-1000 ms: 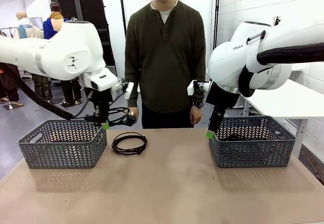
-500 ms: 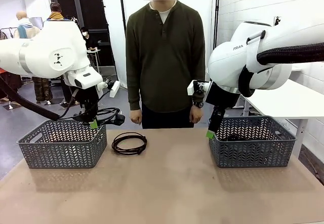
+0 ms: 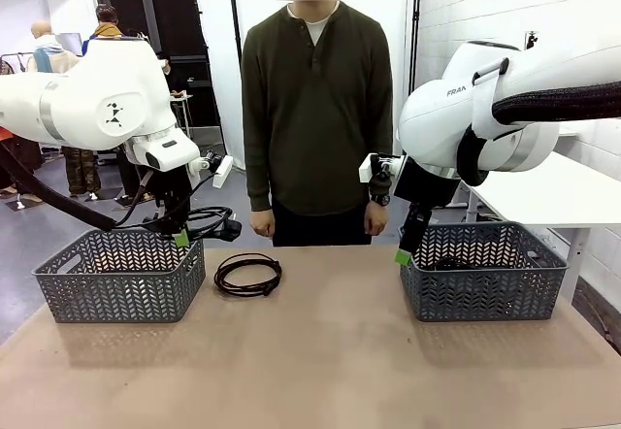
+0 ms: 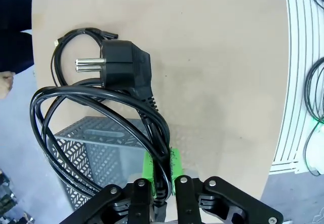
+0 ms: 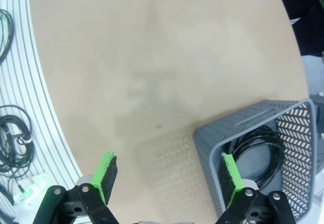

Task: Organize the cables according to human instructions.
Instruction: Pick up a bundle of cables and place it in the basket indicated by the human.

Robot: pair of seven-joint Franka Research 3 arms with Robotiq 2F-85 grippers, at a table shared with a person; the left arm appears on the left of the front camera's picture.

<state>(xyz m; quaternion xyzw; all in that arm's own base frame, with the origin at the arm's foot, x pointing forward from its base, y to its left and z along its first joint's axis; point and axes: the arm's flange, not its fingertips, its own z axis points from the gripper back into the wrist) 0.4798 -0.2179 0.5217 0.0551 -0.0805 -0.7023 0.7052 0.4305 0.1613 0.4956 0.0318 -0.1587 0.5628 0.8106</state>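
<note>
My left gripper point(image 3: 179, 238) is shut on a coiled black cable point(image 3: 206, 223) and holds it in the air over the right rim of the left grey basket point(image 3: 121, 274). In the left wrist view the green pads point(image 4: 173, 163) pinch the cable's loops point(image 4: 96, 102), and its chunky two-pin plug point(image 4: 124, 69) hangs above the table. A second coil point(image 3: 248, 275) lies on the table beside that basket and also shows as a thin loop point(image 4: 71, 39). My right gripper point(image 3: 403, 254) is open at the left rim of the right basket point(image 3: 482, 283), which holds a cable point(image 5: 258, 148).
A person stands at the far edge of the table, both hands point(image 3: 260, 221) hanging at their sides. The brown tabletop point(image 3: 320, 351) is bare between the two baskets except for the coil, and towards me. The right wrist view has the right basket's corner point(image 5: 202, 133) between my open fingers.
My left arm has swung left with the cable, from near the person's hand to above the left basket's rim, then held still. The right arm has not moved.
</note>
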